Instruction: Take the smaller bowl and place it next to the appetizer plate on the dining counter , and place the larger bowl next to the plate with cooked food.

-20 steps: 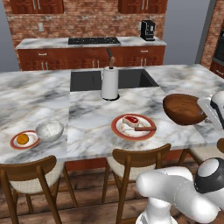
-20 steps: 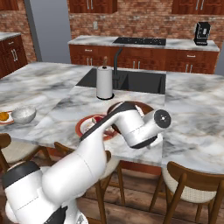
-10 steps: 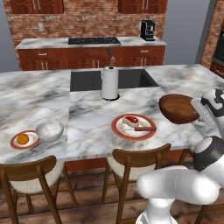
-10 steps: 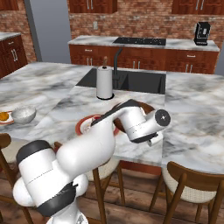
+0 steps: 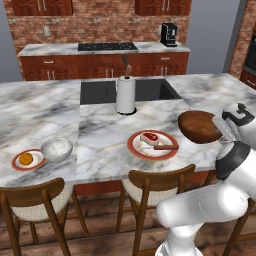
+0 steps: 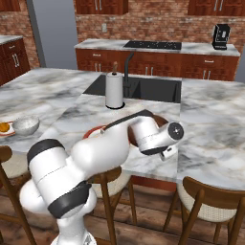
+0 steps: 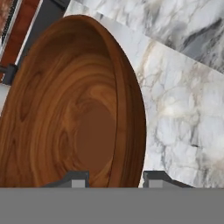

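Smaller bowl (image 5: 56, 148) already beside appetizer plate (image 5: 28, 159) on dining counter (image 5: 102, 125); gripper (image 7: 114, 178) clasps larger bowl (image 5: 199, 126) by rim, near plate with cooked food (image 5: 152, 144), unreleased.

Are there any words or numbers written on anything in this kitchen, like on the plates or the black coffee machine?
None: no words, labels, brands or numbers can be read anywhere.
The black coffee machine on the back counter: no readable marking.
The white paper towel roll: plain.
The two red-rimmed white plates, the speckled pale bowl and the dark brown wooden bowl: no writing.
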